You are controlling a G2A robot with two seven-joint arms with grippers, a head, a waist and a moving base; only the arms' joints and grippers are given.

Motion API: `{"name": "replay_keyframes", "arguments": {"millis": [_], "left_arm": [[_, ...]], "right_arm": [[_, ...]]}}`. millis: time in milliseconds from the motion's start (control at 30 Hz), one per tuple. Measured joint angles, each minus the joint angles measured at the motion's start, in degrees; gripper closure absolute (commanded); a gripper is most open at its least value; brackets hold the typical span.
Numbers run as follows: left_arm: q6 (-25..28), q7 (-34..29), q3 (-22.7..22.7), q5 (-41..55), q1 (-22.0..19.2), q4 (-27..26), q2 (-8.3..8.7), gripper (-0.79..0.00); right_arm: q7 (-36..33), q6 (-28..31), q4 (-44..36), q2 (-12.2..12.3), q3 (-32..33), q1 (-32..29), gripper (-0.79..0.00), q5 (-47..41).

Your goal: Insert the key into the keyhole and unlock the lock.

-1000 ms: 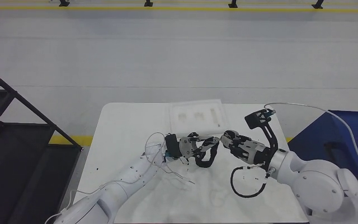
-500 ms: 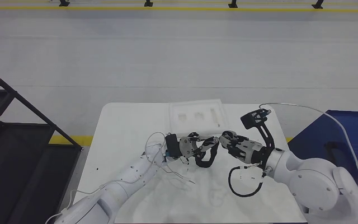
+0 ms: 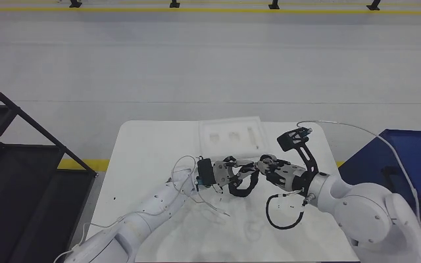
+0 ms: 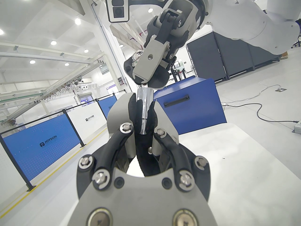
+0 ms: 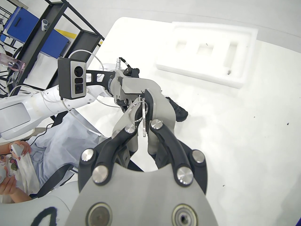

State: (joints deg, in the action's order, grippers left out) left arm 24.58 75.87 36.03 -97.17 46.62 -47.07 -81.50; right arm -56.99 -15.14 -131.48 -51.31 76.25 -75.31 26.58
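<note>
Lock (image 3: 241,189) hangs pinched in the left claw (image 3: 242,169), right claw (image 3: 258,164) at its tip. Left wrist: chrome cylinder (image 4: 144,109) meets that claw's fingertips. Right wrist: key (image 5: 142,118) sits clamped between its pads; any tilt could jam it or let it slip.

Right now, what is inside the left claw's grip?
The lock's shiny metal cylinder, clamped between the black pads of the left gripper. Its lower part is covered by the pads, and the right gripper, close above, hides its top end.

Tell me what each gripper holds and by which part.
Left gripper clamps the lock by its chrome cylinder; right gripper pinches the key by its flat head.
</note>
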Motion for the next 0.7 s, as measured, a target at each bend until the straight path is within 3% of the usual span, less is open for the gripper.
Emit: {"name": "replay_keyframes", "arguments": {"millis": [233, 300, 533, 567, 667, 700], "left_arm": [[0.18, -0.04, 0.26, -0.09, 0.19, -0.06, -0.04, 0.000], [0.23, 0.00, 0.31, -0.10, 0.23, 0.00, -0.05, 0.000], [1.57, 0.07, 0.42, 0.42, 0.48, 0.71, -0.17, 0.000], [1.87, 0.10, 0.44, 0.66, 0.51, 0.83, -0.21, 0.000], [2.64, 0.13, 0.49, 1.23, 0.50, 1.28, -0.34, 0.000], [2.90, 0.15, 0.52, 1.44, 0.48, 1.44, -0.38, 0.000]], "right_arm": [[-0.76, -0.18, 0.54, -0.16, -1.15, 0.67, 0.000, 0.59], [-0.78, -0.06, 0.72, -0.20, -1.35, 0.80, -0.240, 0.65], [-1.00, 0.71, 1.66, -0.33, -0.85, 2.15, -0.388, -0.33], [-1.15, 0.89, 1.88, -0.34, -0.70, 2.39, -0.456, -0.59], [-1.51, 1.61, 2.66, -0.38, -0.13, 3.19, -0.776, -1.91], [-1.54, 1.92, 2.88, -0.40, 0.10, 3.40, -0.785, -2.47]]}}
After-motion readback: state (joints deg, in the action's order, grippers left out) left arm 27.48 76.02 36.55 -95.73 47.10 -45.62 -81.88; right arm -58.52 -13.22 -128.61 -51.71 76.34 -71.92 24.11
